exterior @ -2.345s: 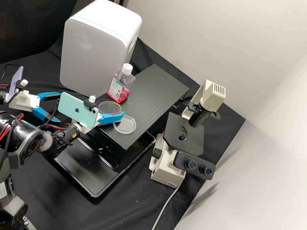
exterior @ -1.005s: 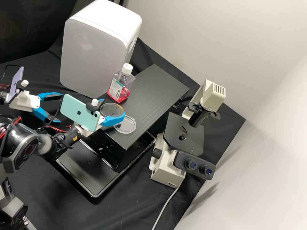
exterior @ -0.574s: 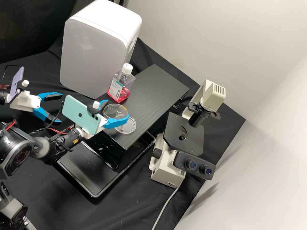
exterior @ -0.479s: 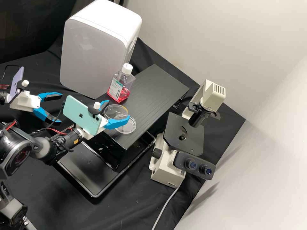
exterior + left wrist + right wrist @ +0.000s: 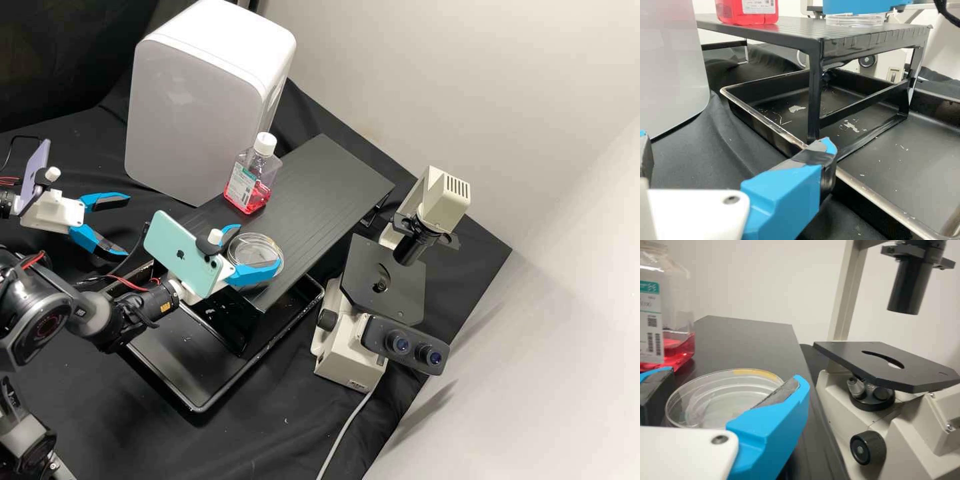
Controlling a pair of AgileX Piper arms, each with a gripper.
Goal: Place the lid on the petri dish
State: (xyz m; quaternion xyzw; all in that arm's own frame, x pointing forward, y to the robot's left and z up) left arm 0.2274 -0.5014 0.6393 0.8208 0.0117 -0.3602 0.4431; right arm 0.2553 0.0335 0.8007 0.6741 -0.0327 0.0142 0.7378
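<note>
**A:** Right pincer?

**B:** Right pincer [image 5: 257, 253] is gripping the clear lid [image 5: 253, 247], holding it directly over the petri dish [image 5: 856, 22] at the near corner of the black rack [image 5: 320, 187]. Can't tell if the lid is sitting fully down.

**A:** Left?

**B:** Left pincer [image 5: 125, 225] is hanging with fingers apart over the table [image 5: 300, 413], well apart from the dish. Red flask [image 5: 250, 177] is standing farther back on the rack.

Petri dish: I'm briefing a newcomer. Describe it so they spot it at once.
Find the black raised shelf before the white box. At its near corner, inside the right gripper, sits the petri dish: clear, flat, round, unlike the tall red-filled flask.
</note>
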